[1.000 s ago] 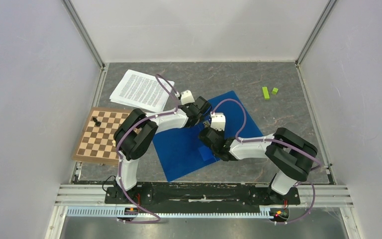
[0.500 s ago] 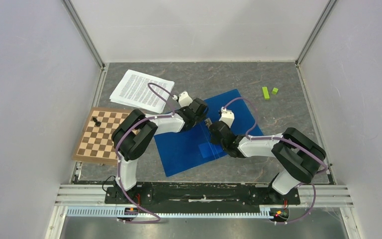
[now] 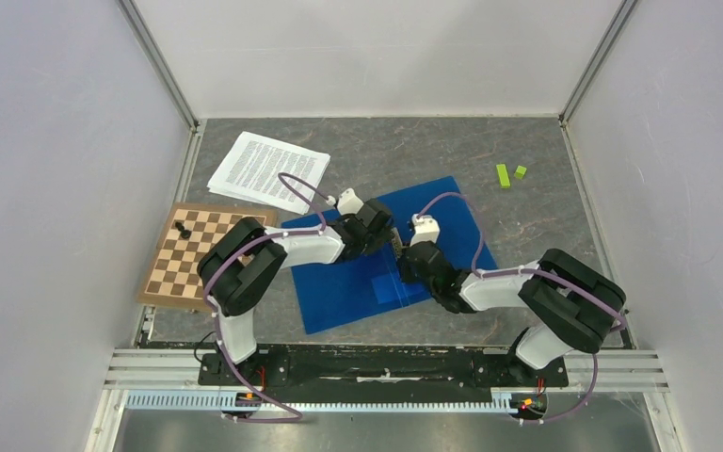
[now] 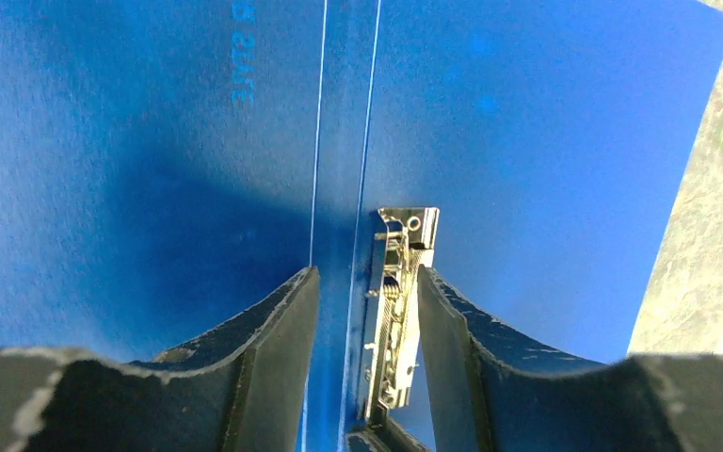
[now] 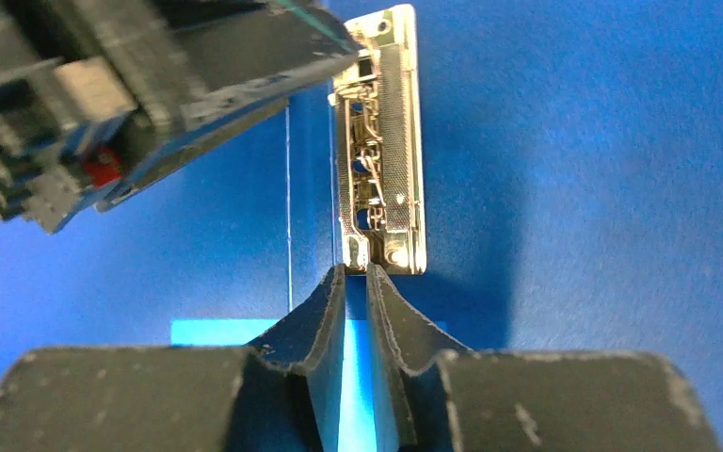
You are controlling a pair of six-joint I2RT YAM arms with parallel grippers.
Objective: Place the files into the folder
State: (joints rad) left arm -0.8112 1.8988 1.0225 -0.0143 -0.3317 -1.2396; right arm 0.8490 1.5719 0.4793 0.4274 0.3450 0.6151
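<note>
Grey marbled tabletop [image 3: 537,231], plain pale walls [image 3: 56,188]

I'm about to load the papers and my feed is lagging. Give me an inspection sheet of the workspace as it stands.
Surface: grey marbled table; no spills seen.
Job's things: the folder lies open and flat with its metal clip exposed; the files lie outside it, far left.
Clutter: chessboard with a black piece at left; two green blocks far right.
Grippers: left gripper open, fingers either side of the clip; right gripper nearly shut at the clip's near end, grip unclear.
Cables: purple cables loop off both arms; the left one crosses the files' corner in the top view.
Surroundings: plain walls; nothing else seen.
</note>
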